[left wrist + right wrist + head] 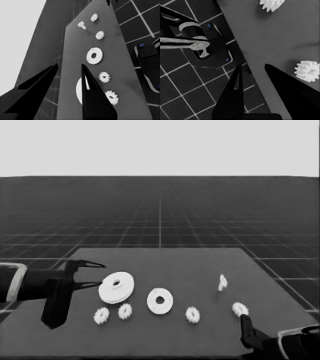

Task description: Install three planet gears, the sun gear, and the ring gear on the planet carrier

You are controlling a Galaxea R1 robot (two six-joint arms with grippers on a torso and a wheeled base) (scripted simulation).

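Note:
The larger round part [116, 287] lies left of centre, with the smaller round part [160, 301] to its right. Two gears [101, 315] [125, 310] sit in front of the larger part, a third gear [192, 315] lies right of the smaller part, and a fourth gear [240, 308] lies near the right front corner. My left gripper [102, 274] waits open beside the larger part, holding nothing. My right gripper [244, 321] is low at the right front, open, its tips just in front of the fourth gear [308, 70], which lies outside its fingers [277, 75].
A thin white piece [222, 282] stands toward the right rear of the table. Dark machinery with small blue lights [207, 45] sits past the table's edge in the right wrist view. The table's front edge runs close to my right gripper.

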